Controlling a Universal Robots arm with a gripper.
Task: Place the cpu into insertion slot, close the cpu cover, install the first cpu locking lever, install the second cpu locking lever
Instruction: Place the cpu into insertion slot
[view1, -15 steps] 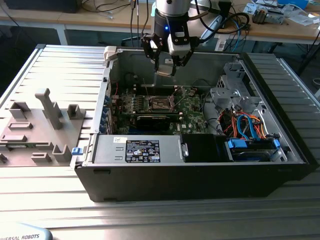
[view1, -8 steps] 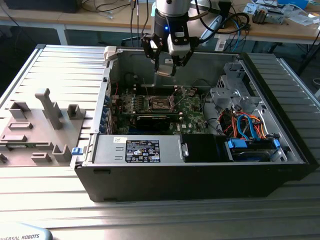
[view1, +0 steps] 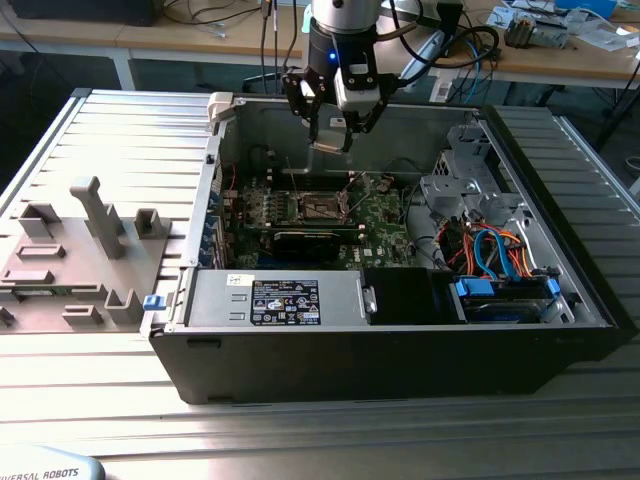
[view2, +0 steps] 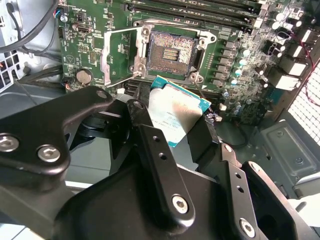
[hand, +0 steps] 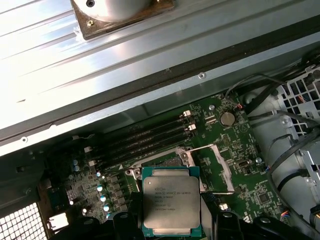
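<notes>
Exterior view: gripper (view1: 330, 138) hangs above open computer case (view1: 400, 360), near its back wall, fingers narrowed onto the cpu (view1: 330, 146), chip held roughly flat, well above the board. Insertion slot (view1: 322, 207) lies below, a little nearer the camera, w/ clear air between it and chip; case side walls well apart from the fingers. Black expansion card (view1: 315, 238) sits just in front of slot. Power supply (view1: 270, 298) runs along the front edge. Blue and orange cables (view1: 490, 248) lie at the exterior view's right. Grey fixture tray (view1: 130, 140) sits outside the case at the exterior view's left, cut off by picture edge. Cover and levers too small to tell here. Second wrist view: black fingers (view2: 150, 145) clamp cpu by two opposite edges, its near part hidden behind finger bodies. Slot bare, contacts exposed. The cpu cover (view2: 106, 54) stands open beside slot, on coin cell (view2: 84, 76) side. First wrist view: cpu seen top-face on, overlapping most of slot; fingertips cut off at picture edge. Memory slots (hand: 150, 131) lie just beyond slot, then computer case's wall.
</notes>
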